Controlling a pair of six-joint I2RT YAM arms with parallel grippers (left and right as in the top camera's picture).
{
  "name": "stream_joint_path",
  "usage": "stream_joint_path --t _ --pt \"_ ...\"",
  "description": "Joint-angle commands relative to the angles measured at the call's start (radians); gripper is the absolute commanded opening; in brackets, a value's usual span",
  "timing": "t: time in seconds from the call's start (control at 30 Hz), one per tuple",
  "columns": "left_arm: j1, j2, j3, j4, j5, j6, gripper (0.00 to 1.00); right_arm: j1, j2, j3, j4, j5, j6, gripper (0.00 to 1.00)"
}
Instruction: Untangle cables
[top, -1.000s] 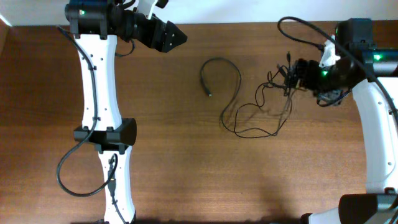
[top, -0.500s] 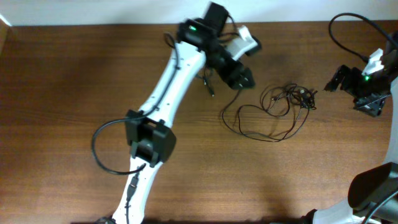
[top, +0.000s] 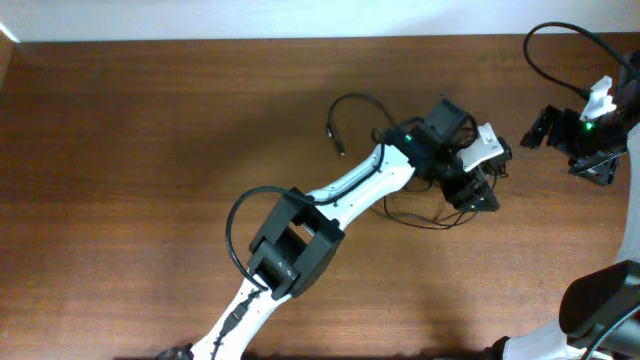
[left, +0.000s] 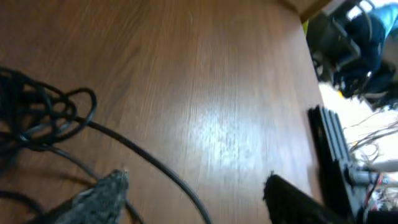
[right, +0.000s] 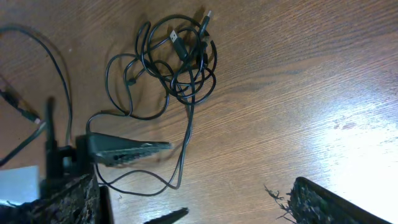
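Here, knotted cables (right: 185, 71) on table (top: 150, 150), left fingers (left: 99, 196) spread

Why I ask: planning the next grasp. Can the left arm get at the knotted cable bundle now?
Likely yes: the open left gripper hovers just beside the knotted bundle, nothing between them.

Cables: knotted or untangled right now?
Knotted. The right wrist view shows the cables bunched in a tight clump of overlapping loops, with loose strands trailing from it.
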Motion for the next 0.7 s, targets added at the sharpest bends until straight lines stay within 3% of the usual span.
stream_joint_path --t 0.0,0.17,0.27,0.3,0.43,0.53,0.67 --pt "-0.027 -0.002 -0.034 0.009 -0.179 -0.120 0.62 0.003 0.001 0.009 -0.003 -0.013 -0.011 0.99" --pt "-0.024 0.003 -0.108 0.065 -0.213 -0.148 0.46 0.003 0.001 0.009 -0.003 -0.013 -0.011 0.99" --pt "-0.001 0.009 -0.112 0.056 -0.220 -0.153 0.05 0.003 0.001 0.009 -0.003 -0.013 -0.011 0.99" --pt "0.031 0.008 -0.111 0.035 -0.195 -0.219 0.00 0.003 0.001 0.009 -0.003 -0.013 -0.012 0.99" --pt "0.187 -0.110 -0.095 -0.035 0.092 -0.220 0.00 0.007 0.001 0.009 -0.011 -0.080 -0.023 0.99" --pt "0.330 -0.301 -0.095 -0.041 0.409 -0.278 0.00 0.112 0.001 0.008 0.004 -0.173 -0.100 0.99" --pt "0.405 -0.466 -0.095 -0.041 0.521 -0.278 0.00 0.280 0.001 0.008 0.128 -0.180 -0.039 1.00"
